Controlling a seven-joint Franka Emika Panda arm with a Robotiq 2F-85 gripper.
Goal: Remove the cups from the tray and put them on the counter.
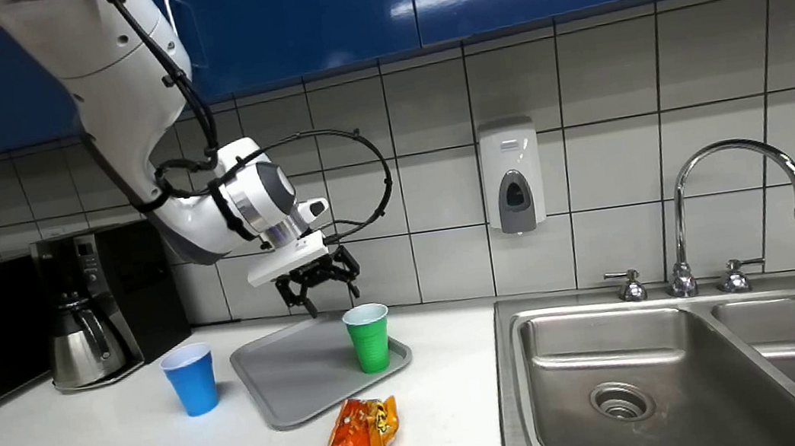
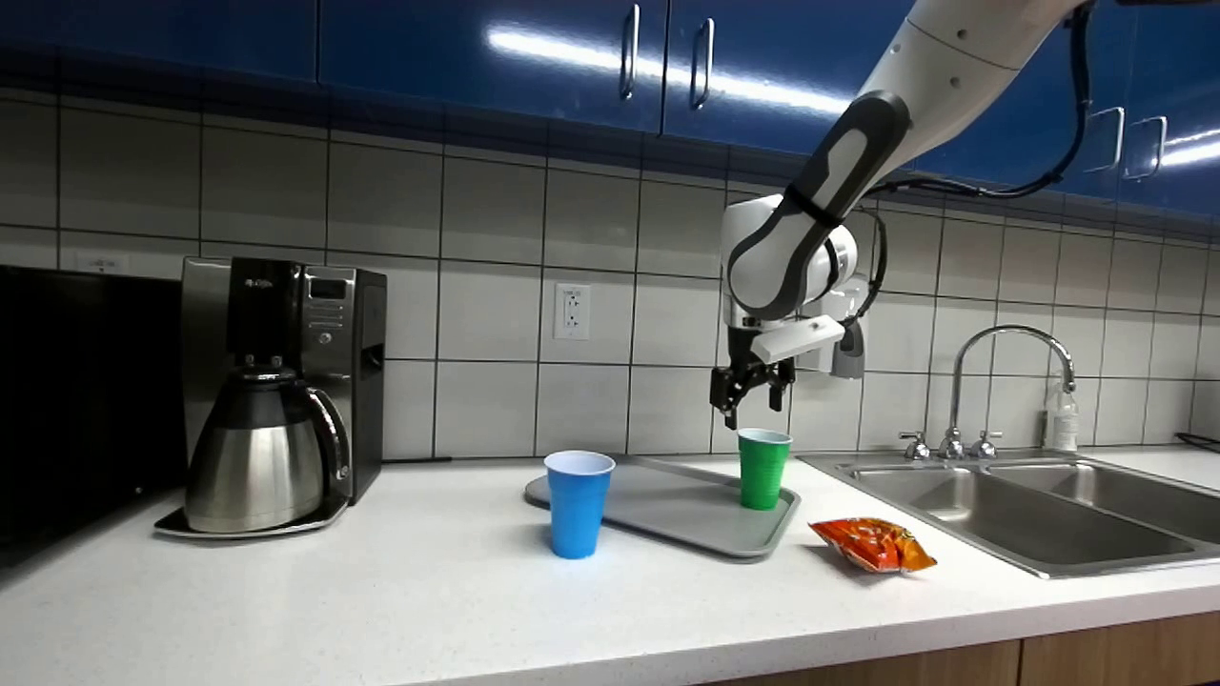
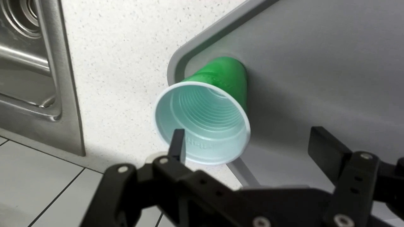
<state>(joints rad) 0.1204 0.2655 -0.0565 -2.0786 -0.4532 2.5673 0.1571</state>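
Hanging in the air in an exterior view, the gripper point(image 1: 335, 302) at the end of the white arm point(image 1: 120, 98) has its jaws wide apart and holds nothing. It is above the grey tray point(image 1: 287, 376), close over the green cup point(image 1: 369, 342), which stands upright on the tray near its right-hand corner. To the left of the tray, apart from it, the blue cup point(image 1: 192, 380) stands upright on the counter point(image 1: 448, 377). An orange snack bag point(image 1: 361, 427) lies on the counter just in front of the tray. A soap dispenser point(image 1: 512, 177) is fixed to the tiled wall point(image 1: 443, 186), and at the right is a steel sink point(image 1: 512, 392) with a tap point(image 1: 679, 224).

In an exterior view, a coffee maker point(image 2: 329, 357) stands at the left with its metal jug point(image 2: 257, 486) on the base. The blue cup covers a bit of the tray's edge, and the green cup is on the tray with the gripper just above its mouth. A clear bottle point(image 2: 1062, 419) stands by the tap.

In the wrist view, the green cup is near a corner of the tray, within the rim, its pale inside showing. One jaw shows in front of the cup's mouth, the other over the tray, well to the side
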